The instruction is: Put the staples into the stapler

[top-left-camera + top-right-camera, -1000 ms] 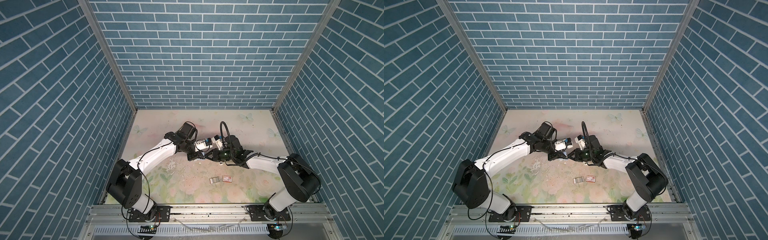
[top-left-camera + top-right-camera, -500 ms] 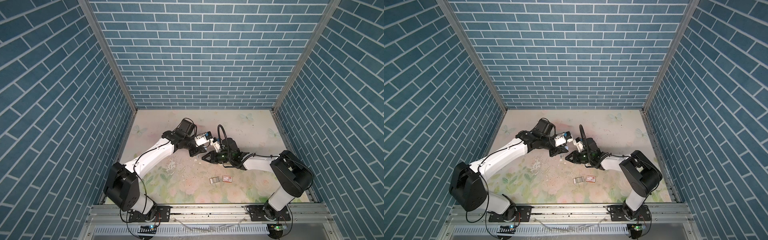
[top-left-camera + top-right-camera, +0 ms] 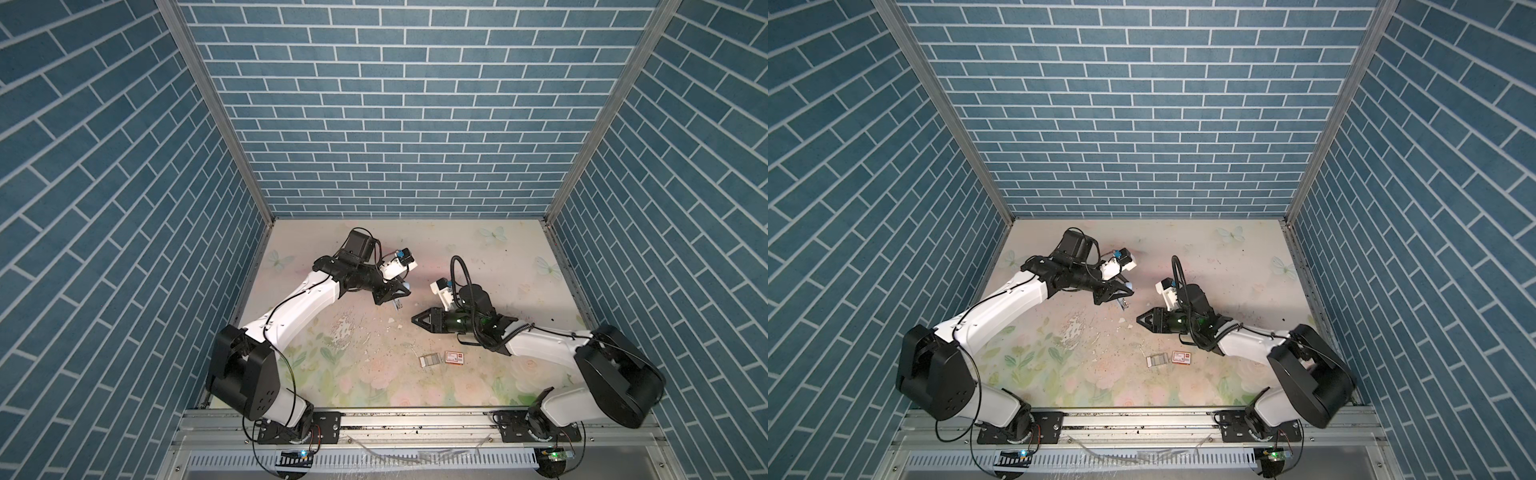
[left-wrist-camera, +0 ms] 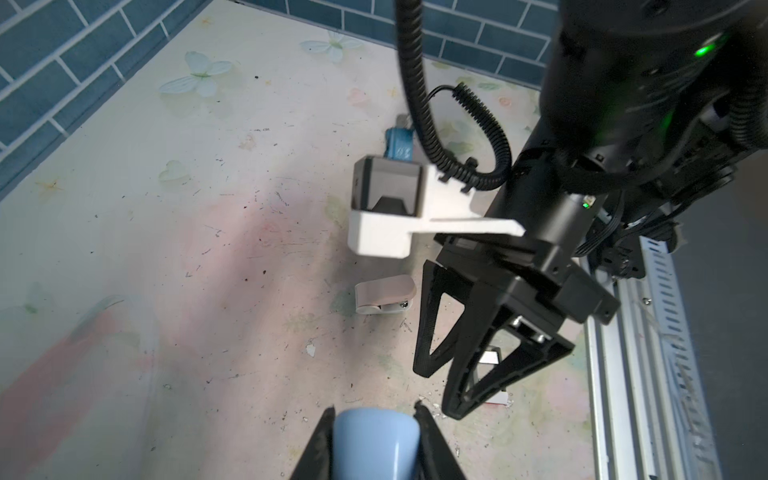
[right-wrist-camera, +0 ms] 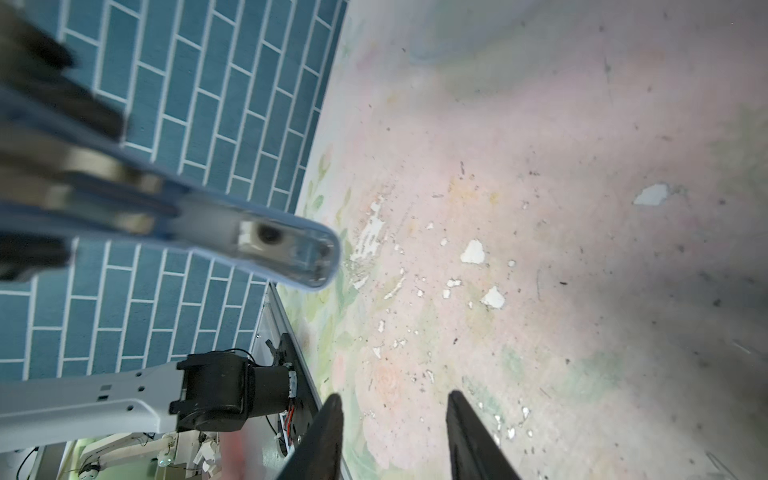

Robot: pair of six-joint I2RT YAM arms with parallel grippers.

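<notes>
Your left gripper (image 4: 374, 415) has its fingers clamped on the light-blue stapler (image 5: 270, 245), seemingly raised off the surface (image 3: 457, 241). The stapler's long axis runs out from the fingers, free end hanging down toward the table. Hold it steady. Your right gripper (image 5: 394, 399) has fingers parted, holding nothing. Lower it to the staples (image 3: 431, 360), which lie in their grey tray beside the red-and-white box (image 3: 455, 357), and pinch one strip lengthwise.

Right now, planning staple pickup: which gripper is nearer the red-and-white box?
Right. The right gripper is just behind the box; the left gripper, holding the blue stapler, is farther back.
</notes>
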